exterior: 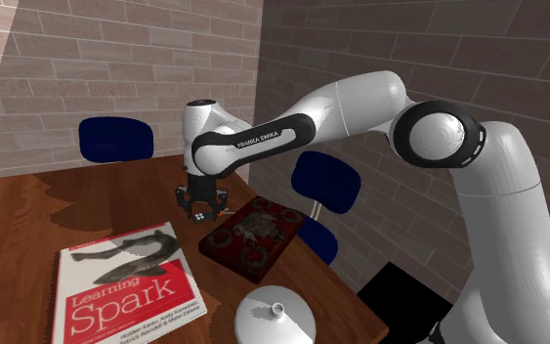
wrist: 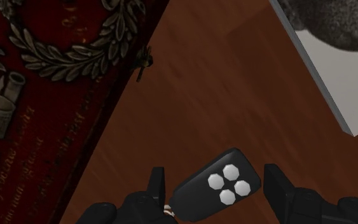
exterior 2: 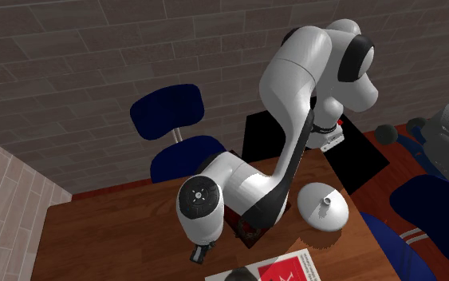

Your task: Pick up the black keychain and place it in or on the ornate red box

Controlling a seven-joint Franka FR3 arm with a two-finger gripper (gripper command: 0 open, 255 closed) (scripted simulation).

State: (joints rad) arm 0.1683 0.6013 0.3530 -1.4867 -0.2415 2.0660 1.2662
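Note:
The black keychain (wrist: 219, 188) is a small fob with several white buttons, lying at a slant on the brown wooden table (exterior: 28, 210). My gripper (wrist: 217, 173) is down around it and open, one finger (wrist: 158, 183) on each side, with a thin gap showing at both. In the shoulder view the gripper (exterior: 200, 202) hangs low over the fob (exterior: 201, 213). The ornate red box (exterior: 251, 235) lies just to the shoulder view's right of it, dark red with grey wreath reliefs on its lid (wrist: 37, 83). The arm hides most of the box (exterior 2: 250, 232) in the second exterior view.
A "Learning Spark" book (exterior: 126, 285) lies on the table on the fob's other side from the box. A white dome-shaped object (exterior: 275, 318) stands near the table's front edge. Blue chairs (exterior: 116, 139) (exterior: 326, 184) stand around the table, with brick walls behind.

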